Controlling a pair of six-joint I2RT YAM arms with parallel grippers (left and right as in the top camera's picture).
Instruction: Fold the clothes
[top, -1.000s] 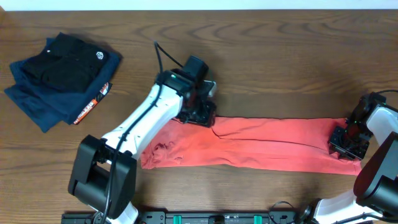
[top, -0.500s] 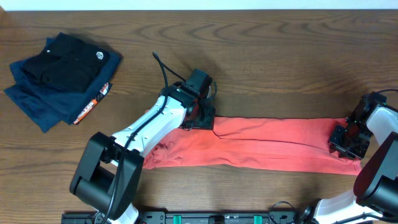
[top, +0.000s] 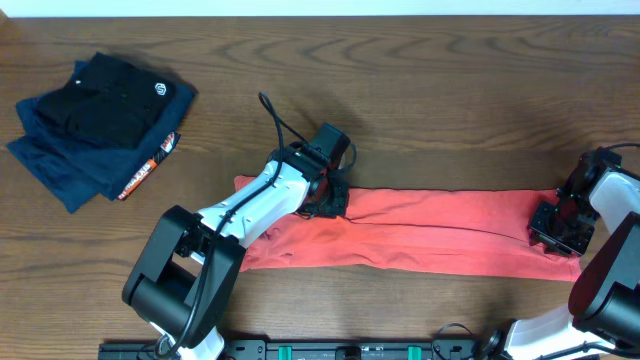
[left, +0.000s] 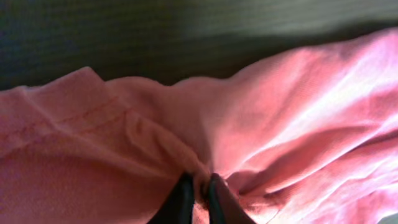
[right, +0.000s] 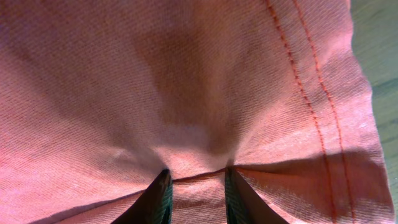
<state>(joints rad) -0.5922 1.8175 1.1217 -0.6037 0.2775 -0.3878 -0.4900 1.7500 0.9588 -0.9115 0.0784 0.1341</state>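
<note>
The coral-red T-shirt (top: 440, 232) lies as a long, narrow, folded strip across the front of the wooden table (top: 430, 90). My left gripper (top: 333, 200) is at the strip's upper edge, left of middle. In the left wrist view its fingers (left: 199, 186) are shut on a bunched fold of the shirt (left: 298, 106). My right gripper (top: 553, 232) is on the shirt's right end. In the right wrist view its fingers (right: 196, 179) stand part open on the fabric (right: 186, 81) near a stitched hem. The chest lettering and neck tag are hidden.
A pile of folded navy and black garments (top: 95, 125) with a white round logo lies at the back left. Bare table shows beyond the shirt in the left wrist view (left: 155, 37) and at the right edge of the right wrist view (right: 382, 50).
My left gripper has moved a little down and toward the front, closing on the fabric. The shirt's left end has shifted, with a corner now showing at its upper left. The right arm has not moved.
</note>
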